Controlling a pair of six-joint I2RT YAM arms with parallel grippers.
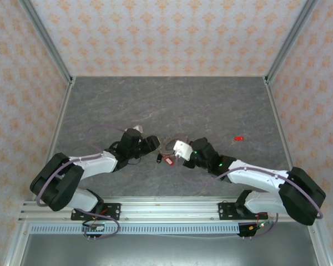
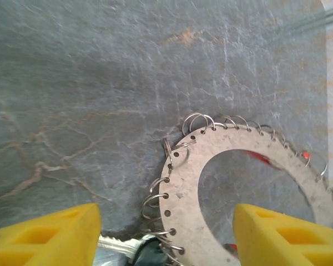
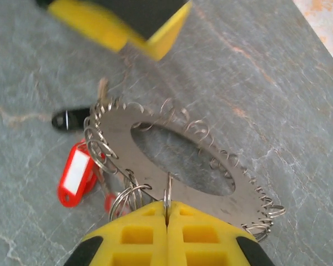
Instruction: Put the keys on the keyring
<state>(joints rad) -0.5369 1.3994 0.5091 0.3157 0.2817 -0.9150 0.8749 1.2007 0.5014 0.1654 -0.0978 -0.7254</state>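
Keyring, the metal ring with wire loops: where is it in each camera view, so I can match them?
Top view: keyring small, at centre, at the tip of the right hand.
Left wrist: keyring lower right, cut by the frame.
Right wrist: keyring centre, near rim pinched by the right hand.
Shared landmark: red key tag beside the ring, top and right wrist views.

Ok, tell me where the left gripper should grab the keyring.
Take the keyring by its flat band on the side away from the right gripper's pinch. It faces the left gripper flat-on, so probably come straight at it, one finger through the open centre, one outside the looped rim.
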